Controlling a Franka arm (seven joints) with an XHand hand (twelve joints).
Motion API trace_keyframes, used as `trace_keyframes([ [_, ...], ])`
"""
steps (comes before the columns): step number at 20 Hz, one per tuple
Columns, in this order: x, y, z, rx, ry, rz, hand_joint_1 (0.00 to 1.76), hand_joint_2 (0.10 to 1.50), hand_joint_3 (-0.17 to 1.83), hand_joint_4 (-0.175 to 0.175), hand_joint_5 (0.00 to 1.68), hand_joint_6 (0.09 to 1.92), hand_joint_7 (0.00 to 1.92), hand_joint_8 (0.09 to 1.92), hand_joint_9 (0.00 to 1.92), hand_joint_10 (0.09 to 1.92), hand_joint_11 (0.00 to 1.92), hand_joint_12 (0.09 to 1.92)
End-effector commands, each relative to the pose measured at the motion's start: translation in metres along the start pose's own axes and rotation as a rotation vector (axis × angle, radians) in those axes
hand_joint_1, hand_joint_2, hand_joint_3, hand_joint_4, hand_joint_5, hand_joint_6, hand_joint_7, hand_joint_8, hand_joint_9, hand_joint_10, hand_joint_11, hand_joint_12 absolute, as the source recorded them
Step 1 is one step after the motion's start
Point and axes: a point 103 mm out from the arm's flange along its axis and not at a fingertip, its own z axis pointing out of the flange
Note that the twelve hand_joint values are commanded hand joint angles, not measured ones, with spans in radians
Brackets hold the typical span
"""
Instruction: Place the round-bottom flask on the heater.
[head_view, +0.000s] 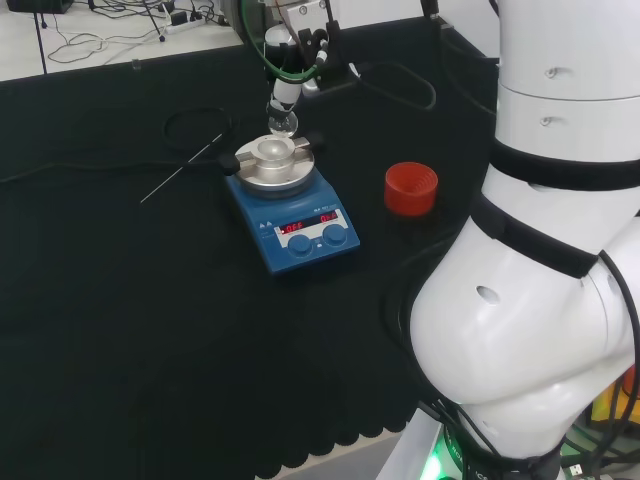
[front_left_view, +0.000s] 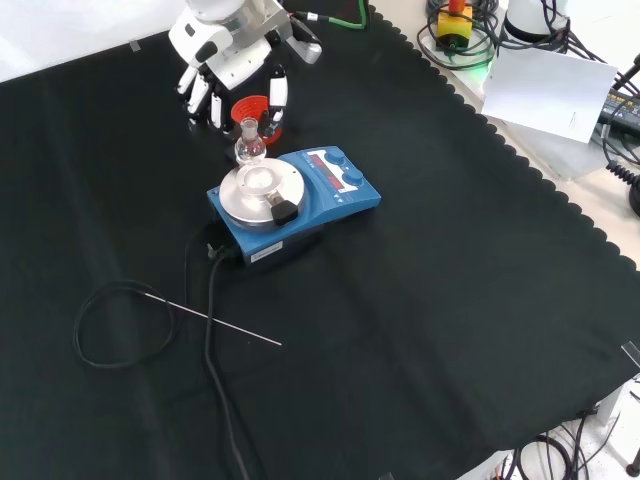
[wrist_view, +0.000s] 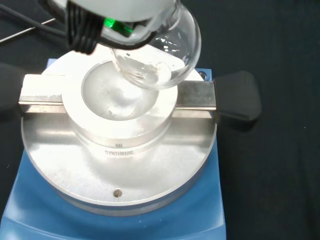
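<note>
The hand (front_left_view: 225, 60) has its fingers curled round the flask's neck up top, so the clear flask (head_view: 282, 120) hangs bulb-down right over the heater (head_view: 291, 205). From the wrist view the bulb (wrist_view: 165, 55) sits just above the dished bowl in the silver block (wrist_view: 120, 130), a bit off toward one edge; can't tell if it's touching yet. In the head view a red ring (head_view: 411, 188) sits on the cloth right of the heater, and a thin rod (head_view: 180, 169) lies to its left.

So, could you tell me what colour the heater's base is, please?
Blue, clearest in the front view: the heater.
</note>
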Motion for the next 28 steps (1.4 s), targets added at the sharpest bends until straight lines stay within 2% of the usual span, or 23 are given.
trace_keyframes([
  [1,0.004,0.004,0.002,0.016,-0.005,-0.008,1.09,0.69,0.70,0.175,1.16,0.90,0.46,0.71,0.72,0.61,0.41,1.32],
  [5,0.007,0.007,0.007,0.008,-0.003,-0.010,1.09,0.69,0.70,0.175,1.16,0.90,0.46,0.71,0.72,0.61,0.41,1.32],
  [17,0.020,0.019,0.018,0.042,-0.019,-0.025,1.09,0.69,0.70,0.175,1.16,0.90,0.46,0.71,0.73,0.60,0.42,1.32],
  [19,0.021,0.020,0.020,0.043,-0.065,-0.026,1.09,0.69,0.70,0.175,1.16,0.90,0.46,0.71,0.73,0.60,0.42,1.32],
  [22,0.022,0.022,0.022,0.049,-0.078,-0.020,1.09,0.69,0.70,0.175,1.16,0.90,0.46,0.71,0.73,0.60,0.42,1.32],
  [26,0.022,0.023,0.023,0.052,-0.071,-0.014,1.09,0.68,0.70,0.175,1.16,0.90,0.46,0.72,0.73,0.60,0.42,1.32],
  [28,0.020,0.023,0.023,0.058,-0.048,-0.016,1.09,0.68,0.70,0.175,1.16,0.90,0.46,0.72,0.73,0.60,0.42,1.32],
])
